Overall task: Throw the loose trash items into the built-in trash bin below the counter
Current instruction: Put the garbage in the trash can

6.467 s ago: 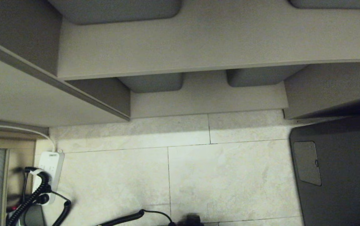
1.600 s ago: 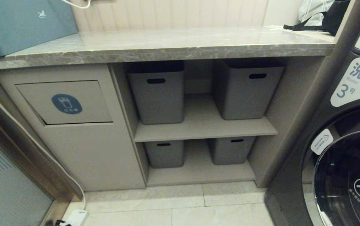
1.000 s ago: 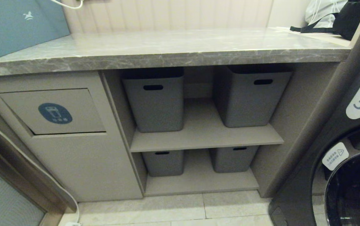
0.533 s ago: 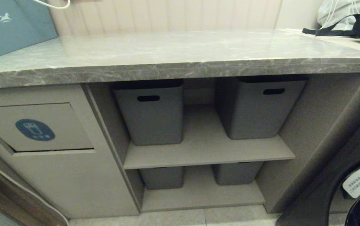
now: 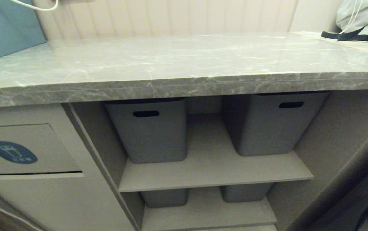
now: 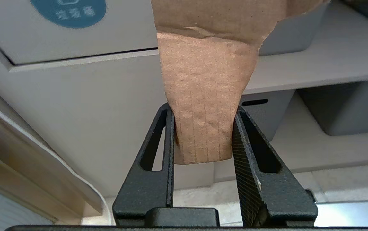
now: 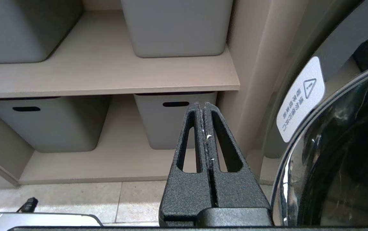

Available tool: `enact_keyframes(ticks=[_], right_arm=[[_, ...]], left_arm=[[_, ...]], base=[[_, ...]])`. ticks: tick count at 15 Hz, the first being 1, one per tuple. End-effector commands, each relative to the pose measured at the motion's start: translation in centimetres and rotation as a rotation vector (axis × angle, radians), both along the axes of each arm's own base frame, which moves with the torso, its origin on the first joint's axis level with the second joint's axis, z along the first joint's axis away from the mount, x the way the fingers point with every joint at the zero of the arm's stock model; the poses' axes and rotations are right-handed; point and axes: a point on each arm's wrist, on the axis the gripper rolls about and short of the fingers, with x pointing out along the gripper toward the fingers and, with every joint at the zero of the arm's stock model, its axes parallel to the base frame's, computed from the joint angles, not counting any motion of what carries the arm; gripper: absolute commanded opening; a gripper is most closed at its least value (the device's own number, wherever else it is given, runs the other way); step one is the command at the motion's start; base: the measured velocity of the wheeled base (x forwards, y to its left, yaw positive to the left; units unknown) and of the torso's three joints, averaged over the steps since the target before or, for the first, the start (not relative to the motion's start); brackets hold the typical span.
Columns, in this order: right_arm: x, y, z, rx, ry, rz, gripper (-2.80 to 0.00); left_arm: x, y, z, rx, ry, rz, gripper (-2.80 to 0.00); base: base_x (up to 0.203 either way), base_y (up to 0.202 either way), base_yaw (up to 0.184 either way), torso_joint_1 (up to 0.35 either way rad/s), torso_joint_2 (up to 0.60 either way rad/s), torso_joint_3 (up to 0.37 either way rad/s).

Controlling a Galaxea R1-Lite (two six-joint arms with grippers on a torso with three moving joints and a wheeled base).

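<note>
My left gripper (image 6: 203, 110) is shut on a torn piece of brown corrugated cardboard (image 6: 206, 64), a piece of loose trash that sticks out past the fingertips. In the left wrist view it hangs in front of the beige cabinet, just below and right of the built-in trash bin flap (image 6: 74, 35) with its dark-blue oval sticker (image 6: 68, 11). The head view shows the flap (image 5: 42, 150) closed at the far left, under the grey marble-look counter (image 5: 184, 61). My right gripper (image 7: 202, 106) is shut on nothing, facing the lower shelf. Neither arm shows in the head view.
Grey tubs (image 5: 148, 131) (image 5: 267, 125) stand on the open shelves right of the bin. A dull-blue box (image 5: 4, 29) sits on the counter's left end and a bag (image 5: 360, 19) on its right end. A washer door (image 7: 347, 154) is close on the right.
The head camera has risen and closed in: the counter top now fills more of the view, and the bin flap has slid to the left edge. The cabinet and tubs themselves have not moved.
</note>
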Motion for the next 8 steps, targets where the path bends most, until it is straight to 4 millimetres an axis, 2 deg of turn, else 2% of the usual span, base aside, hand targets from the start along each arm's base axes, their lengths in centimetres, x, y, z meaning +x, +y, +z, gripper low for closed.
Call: enact_keyframes(ticks=[1, 6, 8], right_arm=[[0.0, 0.0, 0.0, 0.0, -0.001, 0.0, -2.8], [0.0, 0.0, 0.0, 0.0, -0.001, 0.0, -2.8], [0.0, 0.0, 0.0, -0.001, -0.001, 0.0, -2.8]], left_arm=[[0.0, 0.0, 0.0, -0.012, 0.003, 0.001, -2.8], [0.0, 0.0, 0.3, -0.064, -0.021, 0.0, -2.8], [-0.7, 0.0, 2.6, -0.082, -0.107, -0.003, -2.8]], base=[[0.0, 0.0, 0.0, 0.0, 0.0, 0.0], [0.0, 0.0, 0.0, 0.0, 0.0, 0.0], [0.0, 0.0, 0.0, 0.0, 0.0, 0.0]])
